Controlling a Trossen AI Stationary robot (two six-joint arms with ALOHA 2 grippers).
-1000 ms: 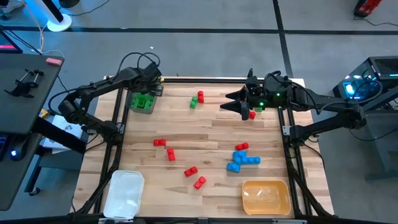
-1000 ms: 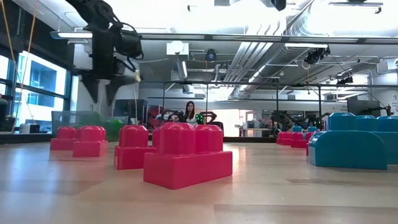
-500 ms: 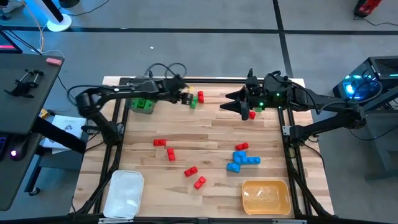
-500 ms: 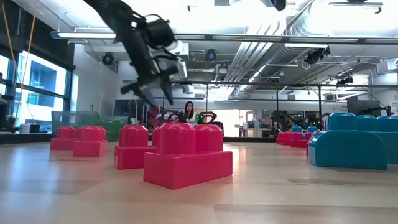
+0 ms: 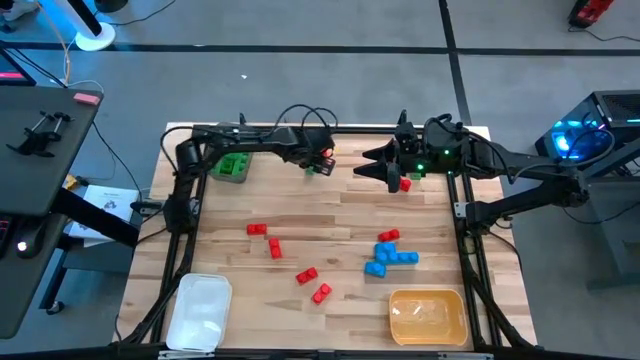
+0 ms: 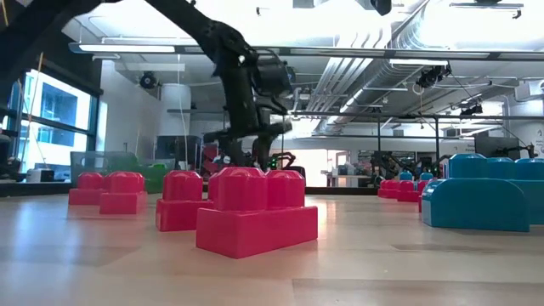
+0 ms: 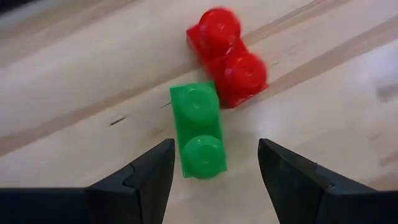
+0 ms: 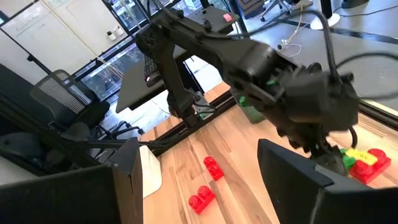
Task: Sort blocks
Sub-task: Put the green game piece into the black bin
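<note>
Green blocks [image 5: 231, 164] are already gathered in the grey tray [image 5: 219, 175] at the table's [image 5: 300, 220] far left; much is left. One green block [image 7: 198, 130] lies touching a red block [image 7: 227, 56] near the far edge, with the left gripper [image 7: 214, 168] poised over it, fingers spread and empty. Red blocks [image 5: 268, 240] are scattered mid-table and a blue cluster [image 5: 392, 258] lies to the right. The white tray [image 5: 200, 312] and yellow tray [image 5: 428, 316] appear empty. The right gripper [image 5: 383, 168] waits at the far right, fingers spread; a red block [image 5: 404, 185] beside it is partly hidden.
</note>
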